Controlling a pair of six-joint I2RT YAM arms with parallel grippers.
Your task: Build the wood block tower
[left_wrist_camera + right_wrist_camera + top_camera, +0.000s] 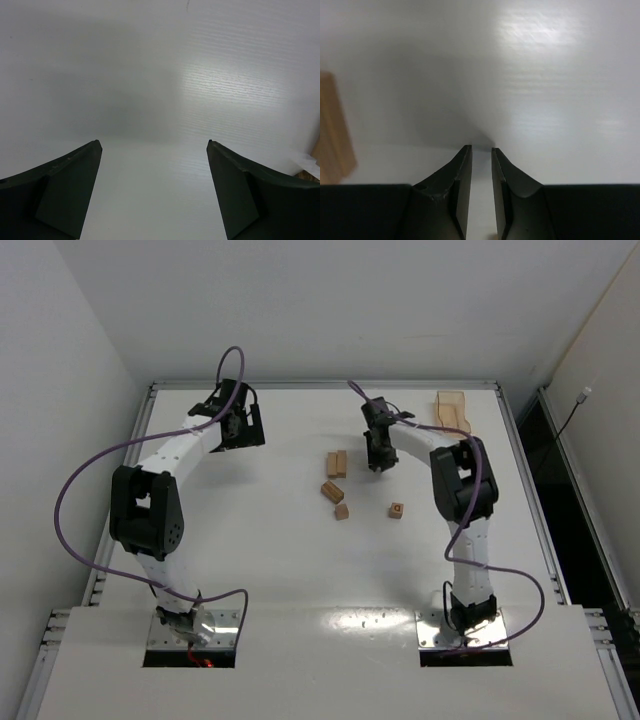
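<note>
Several light-tan wooden blocks lie loose on the white table in the top view: two oblong bars (pixel 336 463) side by side, a block (pixel 332 491) below them, a small cube (pixel 342 511) and a cube with a dark mark (pixel 397 510). No stack stands. My right gripper (pixel 378 458) is down at the table just right of the two bars; in its wrist view (pixel 481 147) the fingers are almost together with nothing between them, and a blurred bar (pixel 332 132) shows at the left edge. My left gripper (pixel 240 426) is far left of the blocks, wide open and empty (pixel 154 142).
A flat pale-wood tray (pixel 452 410) lies at the back right of the table (pixel 280 560). Purple cables loop above both arms. The table's raised rim (pixel 320 385) runs along the back. A tan sliver (pixel 316 150) shows at the left wrist view's right edge.
</note>
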